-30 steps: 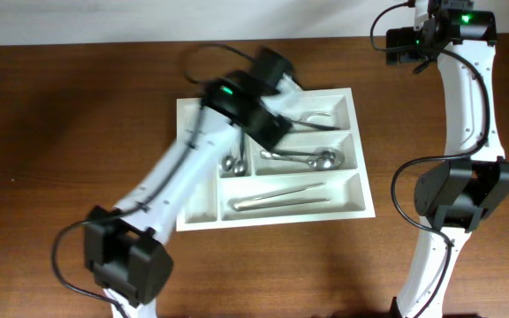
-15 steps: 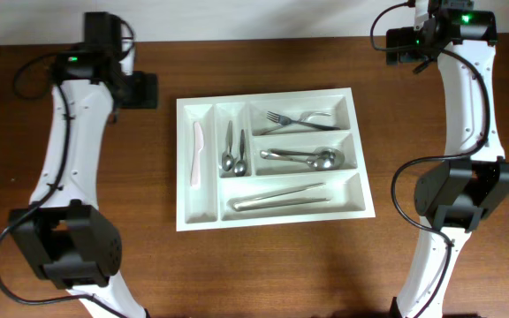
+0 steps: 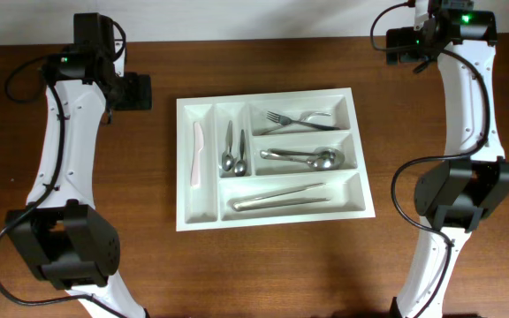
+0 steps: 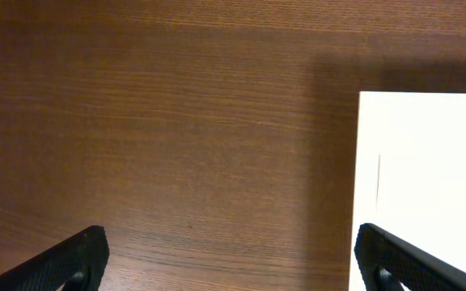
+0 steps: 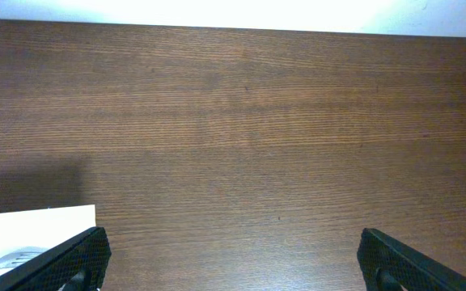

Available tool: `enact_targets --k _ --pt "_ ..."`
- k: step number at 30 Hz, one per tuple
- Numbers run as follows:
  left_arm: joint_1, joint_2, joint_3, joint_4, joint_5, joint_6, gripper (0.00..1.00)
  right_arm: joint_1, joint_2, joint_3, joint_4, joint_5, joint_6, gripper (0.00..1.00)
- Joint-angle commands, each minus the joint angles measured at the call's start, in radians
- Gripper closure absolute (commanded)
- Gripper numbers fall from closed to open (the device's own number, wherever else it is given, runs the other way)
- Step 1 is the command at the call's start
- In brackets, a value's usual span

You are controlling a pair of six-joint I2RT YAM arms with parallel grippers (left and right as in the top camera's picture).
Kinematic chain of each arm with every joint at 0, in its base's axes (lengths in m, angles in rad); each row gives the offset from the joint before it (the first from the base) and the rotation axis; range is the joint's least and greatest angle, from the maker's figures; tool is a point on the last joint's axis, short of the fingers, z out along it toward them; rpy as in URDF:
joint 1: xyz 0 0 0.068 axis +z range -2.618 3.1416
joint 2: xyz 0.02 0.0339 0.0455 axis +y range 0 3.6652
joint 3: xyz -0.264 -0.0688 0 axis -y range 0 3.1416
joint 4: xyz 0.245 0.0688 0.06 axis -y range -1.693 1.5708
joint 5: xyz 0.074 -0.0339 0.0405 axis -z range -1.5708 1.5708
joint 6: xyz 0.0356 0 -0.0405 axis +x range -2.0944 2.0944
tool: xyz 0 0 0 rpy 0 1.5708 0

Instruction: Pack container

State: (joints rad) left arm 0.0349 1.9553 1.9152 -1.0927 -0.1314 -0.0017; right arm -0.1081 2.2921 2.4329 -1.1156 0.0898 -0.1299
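Observation:
The white cutlery container (image 3: 203, 221) lies in the middle of the table. It holds a white plastic knife (image 3: 197, 154) in the far-left slot, spoons (image 3: 234, 148) in the second slot, forks (image 3: 300, 118), spoons (image 3: 303, 157) and metal tongs (image 3: 277, 197) in the three wide slots. My left gripper (image 3: 136, 91) hangs open and empty over bare table left of the container's far corner, which shows in the left wrist view (image 4: 415, 162). My right gripper (image 3: 399, 44) is open and empty at the far right; the container's corner shows in its view (image 5: 31, 226).
The dark wooden table (image 3: 155, 289) runs to a white wall at the far edge (image 5: 217, 12). My two arm bases stand at the near left and near right of the container.
My left arm has swung from over the container out to the far left and has settled there, open. The white knife now shows in the far-left slot. The right arm has not moved.

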Motion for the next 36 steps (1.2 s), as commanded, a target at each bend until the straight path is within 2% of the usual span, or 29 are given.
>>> enact_targets --k 1,14,17,36 --pt "0.001 -0.014 0.018 -0.001 0.003 -0.014 0.01 -0.005 -0.008 0.013 0.001 0.013 0.012 0.01" --pt "0.001 -0.014 0.018 -0.001 0.003 -0.013 0.01 -0.005 -0.008 0.013 0.000 0.013 0.012 0.01" --pt "0.001 -0.014 0.018 -0.001 0.003 -0.013 0.01 -0.003 -0.061 0.013 0.000 0.013 0.012 0.01" --pt "0.001 -0.014 0.018 -0.001 0.003 -0.013 0.01 0.108 -0.763 0.013 0.000 0.013 0.012 0.01"
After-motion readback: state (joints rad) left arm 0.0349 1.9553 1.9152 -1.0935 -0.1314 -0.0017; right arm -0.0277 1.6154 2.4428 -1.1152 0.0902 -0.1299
